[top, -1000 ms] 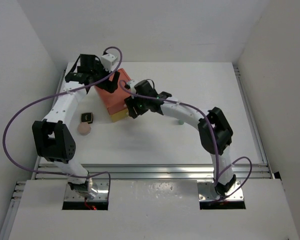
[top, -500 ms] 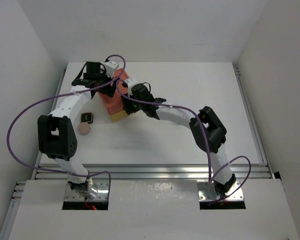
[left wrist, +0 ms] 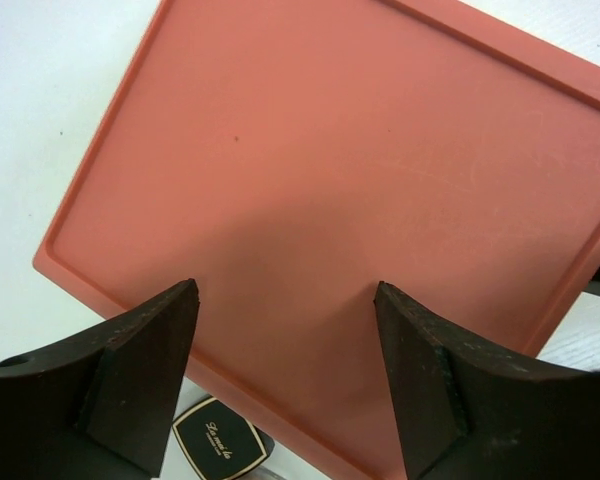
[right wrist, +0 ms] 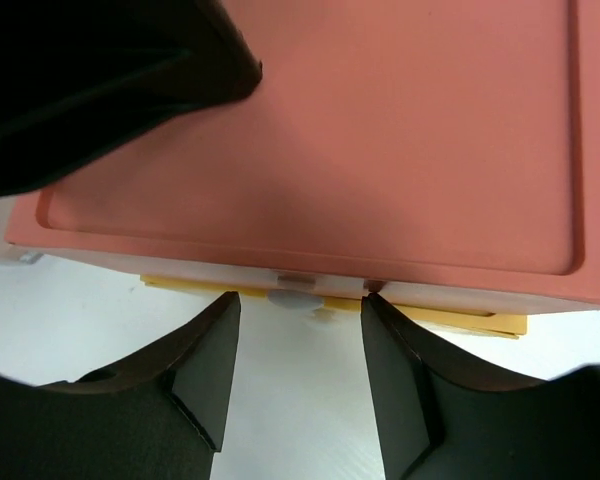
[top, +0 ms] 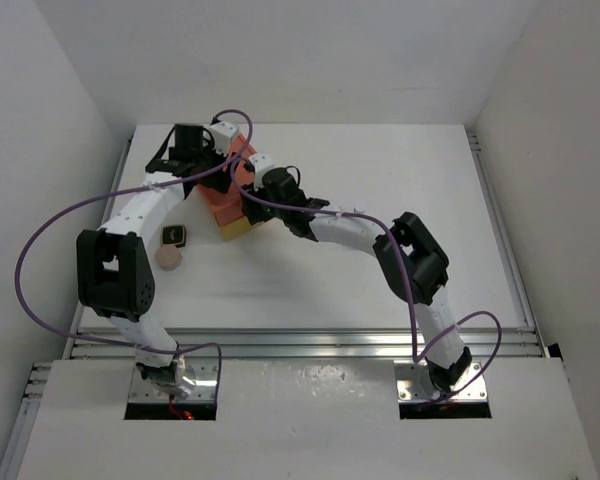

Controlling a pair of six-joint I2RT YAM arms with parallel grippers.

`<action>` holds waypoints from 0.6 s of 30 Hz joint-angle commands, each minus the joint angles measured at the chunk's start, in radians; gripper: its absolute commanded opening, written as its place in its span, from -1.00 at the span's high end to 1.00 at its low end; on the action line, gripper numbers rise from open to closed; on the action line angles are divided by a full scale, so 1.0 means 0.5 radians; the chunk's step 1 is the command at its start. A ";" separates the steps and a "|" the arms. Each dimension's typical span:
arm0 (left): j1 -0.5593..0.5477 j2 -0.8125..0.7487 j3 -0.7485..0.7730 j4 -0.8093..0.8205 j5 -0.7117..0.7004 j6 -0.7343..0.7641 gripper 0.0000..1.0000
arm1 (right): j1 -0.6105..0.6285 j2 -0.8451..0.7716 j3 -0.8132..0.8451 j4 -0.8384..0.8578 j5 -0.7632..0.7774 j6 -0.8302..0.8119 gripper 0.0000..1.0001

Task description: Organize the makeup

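Observation:
Of the makeup, a small dark square case point(top: 174, 236) and a round peach puff point(top: 168, 258) lie on the table left of the coral-red drawer box point(top: 218, 206). The case point(left wrist: 218, 446) also peeks out below the box edge in the left wrist view. My left gripper point(left wrist: 285, 290) hangs open over the box's flat top point(left wrist: 340, 170), nothing between its fingers. My right gripper point(right wrist: 300, 297) is open at the box's front, its fingertips either side of a small grey knob point(right wrist: 298, 297) above the yellow drawer point(right wrist: 450, 322). Other makeup is out of view.
The box sits at the back left of the white table point(top: 380, 170), with both arms reaching over it. The left gripper's black finger point(right wrist: 110, 70) crowds the upper left of the right wrist view. Walls enclose the table on three sides.
The left gripper has come down over the box top and its jaws have narrowed. The right gripper has moved level to the box's drawer front.

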 commanded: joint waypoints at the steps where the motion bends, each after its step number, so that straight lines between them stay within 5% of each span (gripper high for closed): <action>1: -0.016 -0.027 -0.023 0.046 -0.013 -0.035 -0.52 | 0.016 -0.067 -0.038 0.220 0.027 -0.021 -0.01; 6: -0.016 -0.027 -0.044 0.046 -0.013 -0.017 -0.49 | 0.023 -0.025 -0.011 0.202 0.049 -0.027 0.09; 18: -0.016 -0.008 -0.063 0.046 0.005 0.001 -0.49 | 0.019 -0.092 -0.152 0.288 0.030 -0.061 0.77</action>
